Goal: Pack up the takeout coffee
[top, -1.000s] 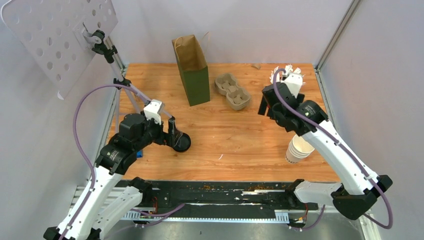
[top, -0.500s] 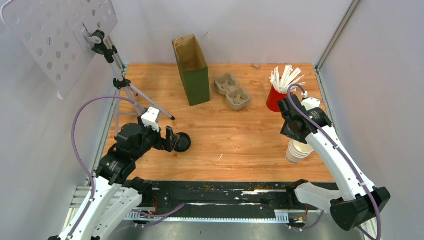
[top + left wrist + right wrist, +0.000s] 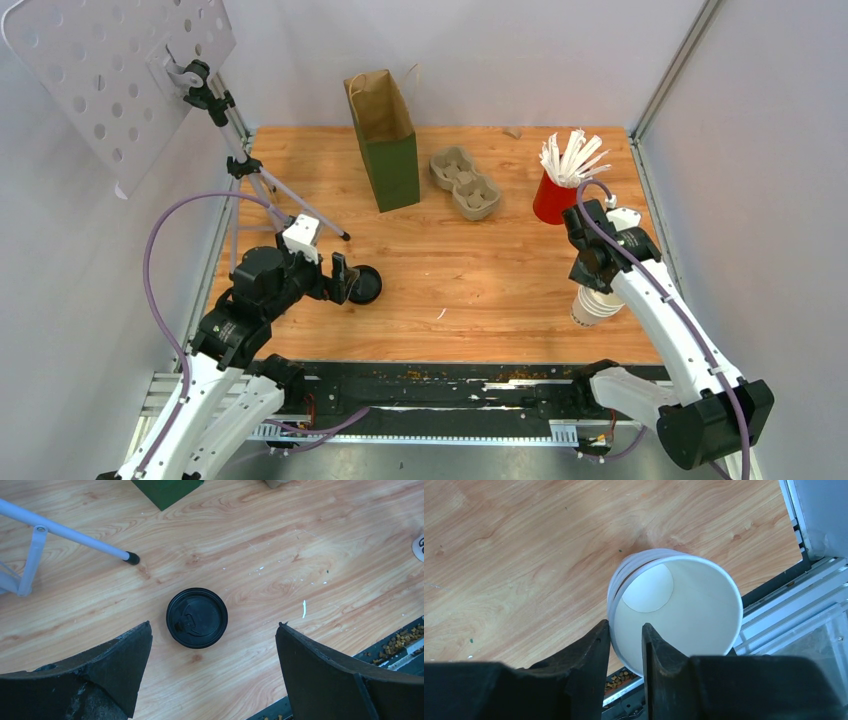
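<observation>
- cup stack [image 3: 590, 310]: near right on worktop [image 3: 450, 260]; nested white cups, mouths up, unlidded. right pincer [image 3: 625, 627] straddles wall of top cup [image 3: 684, 610], one finger inside, one outside, narrow gap; clamped or not, cannot tell. Likely a rim hold, to peel one cup off stack.
- black lid [image 3: 196, 617]: near left, flat on worktop. left pincer [image 3: 214, 626] above it, released, jaws wide either side; likely set for pickup.
- pulp carrier [image 3: 465, 183]: far centre, wells up, unfilled, ready for cups.
- red cup of stirrers [image 3: 550, 200]: far right.
- paper bag [image 3: 385, 140]: far, upright, just left of carrier.
</observation>
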{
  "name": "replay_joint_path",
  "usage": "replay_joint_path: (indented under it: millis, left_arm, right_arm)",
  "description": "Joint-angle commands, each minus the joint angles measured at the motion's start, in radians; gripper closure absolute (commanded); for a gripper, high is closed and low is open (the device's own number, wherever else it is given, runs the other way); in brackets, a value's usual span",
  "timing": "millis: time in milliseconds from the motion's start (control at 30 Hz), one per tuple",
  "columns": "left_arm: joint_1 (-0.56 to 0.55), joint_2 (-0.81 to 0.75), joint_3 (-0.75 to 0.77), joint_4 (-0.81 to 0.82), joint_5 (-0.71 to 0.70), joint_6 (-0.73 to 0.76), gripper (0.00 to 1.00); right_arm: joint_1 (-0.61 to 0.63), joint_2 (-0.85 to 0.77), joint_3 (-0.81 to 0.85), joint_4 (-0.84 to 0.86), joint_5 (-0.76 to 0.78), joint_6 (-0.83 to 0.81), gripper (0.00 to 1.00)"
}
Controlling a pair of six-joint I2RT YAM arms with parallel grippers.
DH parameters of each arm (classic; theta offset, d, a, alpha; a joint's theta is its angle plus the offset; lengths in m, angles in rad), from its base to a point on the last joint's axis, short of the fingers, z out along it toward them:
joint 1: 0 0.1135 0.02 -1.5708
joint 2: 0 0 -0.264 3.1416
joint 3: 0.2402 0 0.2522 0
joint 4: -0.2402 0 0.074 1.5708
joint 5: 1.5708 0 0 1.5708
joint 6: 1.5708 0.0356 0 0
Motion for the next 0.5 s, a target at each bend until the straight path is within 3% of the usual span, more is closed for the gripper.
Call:
replay_joint_path:
  millis: [0,467]
  left_arm:
    - [-0.003,0.006,0.013,0.042,0.003,0.022,0.00]
    - [-0.004,0.006,0.010,0.043,0.007,0.021,0.00]
  right_arm:
    - [-0.012,-0.025,-0.015,0.050,0.006,-0.037,0.72]
    - [-0.017,-0.020,0.050,0.027,0.083,-0.105,0.89]
